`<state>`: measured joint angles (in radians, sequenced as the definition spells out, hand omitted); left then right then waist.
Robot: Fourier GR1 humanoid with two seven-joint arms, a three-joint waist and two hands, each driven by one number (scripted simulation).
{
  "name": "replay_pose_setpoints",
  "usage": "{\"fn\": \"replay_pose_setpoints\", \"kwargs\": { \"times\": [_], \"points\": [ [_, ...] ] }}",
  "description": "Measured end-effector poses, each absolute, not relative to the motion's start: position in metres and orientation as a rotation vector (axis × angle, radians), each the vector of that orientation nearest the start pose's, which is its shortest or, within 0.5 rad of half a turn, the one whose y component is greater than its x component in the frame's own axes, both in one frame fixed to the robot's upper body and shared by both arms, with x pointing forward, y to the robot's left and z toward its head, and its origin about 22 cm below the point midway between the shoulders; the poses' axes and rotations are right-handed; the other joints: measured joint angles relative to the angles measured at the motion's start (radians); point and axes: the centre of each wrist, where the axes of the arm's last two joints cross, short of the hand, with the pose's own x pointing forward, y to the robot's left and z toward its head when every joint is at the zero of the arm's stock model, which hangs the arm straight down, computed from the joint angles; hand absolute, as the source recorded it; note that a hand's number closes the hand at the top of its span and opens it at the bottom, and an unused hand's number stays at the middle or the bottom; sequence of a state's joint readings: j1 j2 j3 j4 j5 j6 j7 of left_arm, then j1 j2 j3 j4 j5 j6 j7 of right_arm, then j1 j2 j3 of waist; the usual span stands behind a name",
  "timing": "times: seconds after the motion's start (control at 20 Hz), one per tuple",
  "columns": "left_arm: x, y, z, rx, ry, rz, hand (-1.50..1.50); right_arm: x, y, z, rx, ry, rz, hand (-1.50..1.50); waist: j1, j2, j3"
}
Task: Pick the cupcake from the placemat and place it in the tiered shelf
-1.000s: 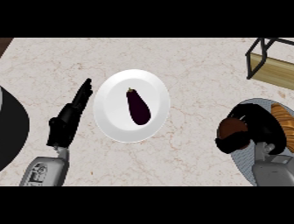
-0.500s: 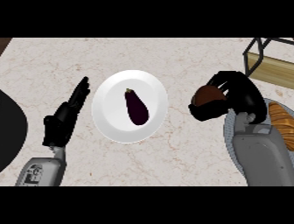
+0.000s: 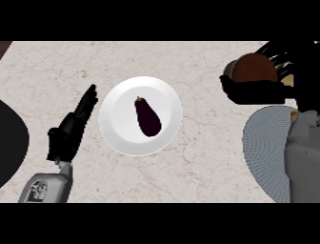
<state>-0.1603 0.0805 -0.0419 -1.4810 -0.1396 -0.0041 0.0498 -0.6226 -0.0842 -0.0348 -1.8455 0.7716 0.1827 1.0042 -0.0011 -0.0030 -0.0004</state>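
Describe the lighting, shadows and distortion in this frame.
Head view: even lighting, no glare on the white plate; no hard shadows on the counter; the round plate looks taller than wide; the right robot hand, curled round the cupcake, looms large.

Pale, brown-veined marble counter top (image 3: 191,62), edged by dark wood at the far left corner. At its middle, a white plate (image 3: 166,102) lying flat. To the right, apart from the plate, a grey fine-meshed placemat (image 3: 265,143), partly hidden. At the left edge, a large dark round vessel (image 3: 5,138), cut off by the view.
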Motion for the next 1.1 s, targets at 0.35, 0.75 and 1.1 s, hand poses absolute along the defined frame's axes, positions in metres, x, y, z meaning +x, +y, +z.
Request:
{"fn": "replay_pose_setpoints", "kwargs": {
  "times": [0.35,0.75,1.1],
  "points": [
    [0.281,0.221,0.020,0.107,-1.575,-0.256,0.00,0.301,-0.192,0.281,-1.046,-1.409,0.199,1.50,0.002,0.000,-0.001],
    [0.280,0.219,0.017,0.105,-1.573,-0.262,0.00,0.316,-0.220,0.326,-1.247,-1.391,0.105,1.50,0.005,0.002,0.000],
    [0.283,0.228,0.017,0.107,-1.574,-0.262,0.00,0.332,-0.255,0.355,-1.334,-1.344,0.054,1.50,0.006,0.003,0.000]
  ]
}}
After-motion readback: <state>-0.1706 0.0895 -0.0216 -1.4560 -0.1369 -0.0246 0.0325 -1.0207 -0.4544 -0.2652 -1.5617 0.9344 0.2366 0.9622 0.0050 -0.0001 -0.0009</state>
